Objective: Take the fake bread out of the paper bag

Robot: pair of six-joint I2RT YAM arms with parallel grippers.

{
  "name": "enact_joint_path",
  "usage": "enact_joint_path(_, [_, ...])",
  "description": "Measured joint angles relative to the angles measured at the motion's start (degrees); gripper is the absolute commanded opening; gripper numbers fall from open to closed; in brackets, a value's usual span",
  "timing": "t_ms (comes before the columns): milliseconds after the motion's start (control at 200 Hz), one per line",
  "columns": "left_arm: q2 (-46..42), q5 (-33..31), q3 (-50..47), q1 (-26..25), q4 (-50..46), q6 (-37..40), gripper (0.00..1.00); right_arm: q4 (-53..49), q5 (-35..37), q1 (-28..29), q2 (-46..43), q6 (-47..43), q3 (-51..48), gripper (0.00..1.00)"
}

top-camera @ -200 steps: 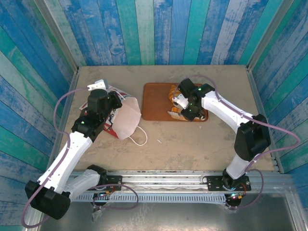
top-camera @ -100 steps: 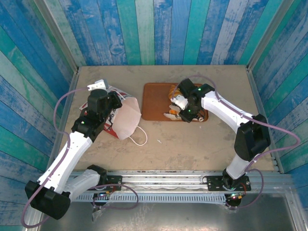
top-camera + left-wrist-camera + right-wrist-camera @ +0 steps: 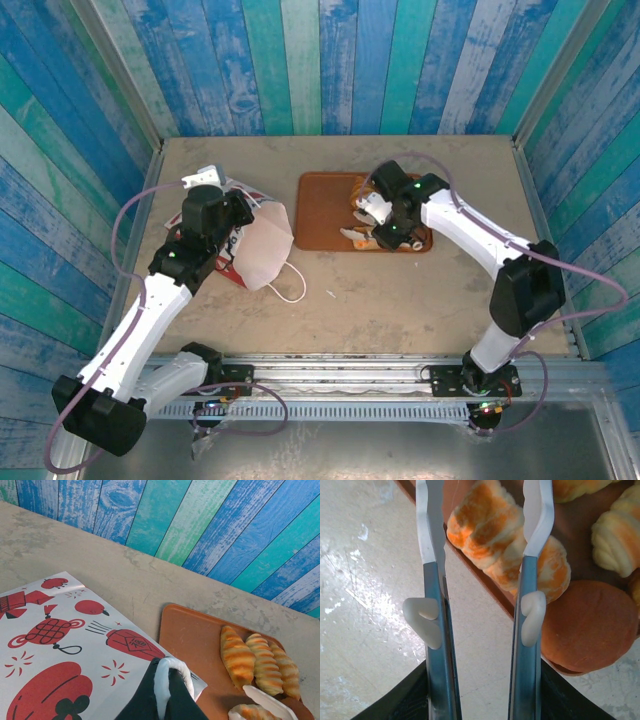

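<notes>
We see the paper bag lying on its side at the table's left, white with red lantern prints, a thin loop handle trailing out. The fake bread, glossy ridged croissants and an orange-brown roll, sits clustered on the brown tray. We can't quite make out how many pieces there are.

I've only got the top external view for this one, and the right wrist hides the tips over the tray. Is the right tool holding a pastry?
Observer: No. The right wrist view shows the right tool open, its fingers either side of an orange-striped croissant at the edge of the tray.
Reviewer: Does the left tool have the bag?
Observer: Yes. In the left wrist view the left tool is shut on a handle of the paper bag.
Reviewer: What lies beside that croissant?
Observer: A round orange-brown roll, close against it, at the tray's corner.
</notes>
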Motion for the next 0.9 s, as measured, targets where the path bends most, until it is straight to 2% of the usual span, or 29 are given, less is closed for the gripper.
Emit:
enact_joint_path(296, [0.0, 0.0, 0.0, 0.0, 0.0, 0.0, 0.0, 3.9, -1.0, 0.0, -6.8, 1.2, -0.6, 0.48])
enact_joint_path(541, [-1.3, -1.4, 0.0, -0.1, -2.8, 0.3, 0.0, 7.1, -1.5, 0.0, -11.3, 2.7, -4.8, 0.49])
enact_joint_path(902, [-7.3, -7.9, 0.4, -0.1, -9.6, 1.7, 0.0, 12.3, -10.1, 0.0, -20.3, 5.7, -9.7, 0.5])
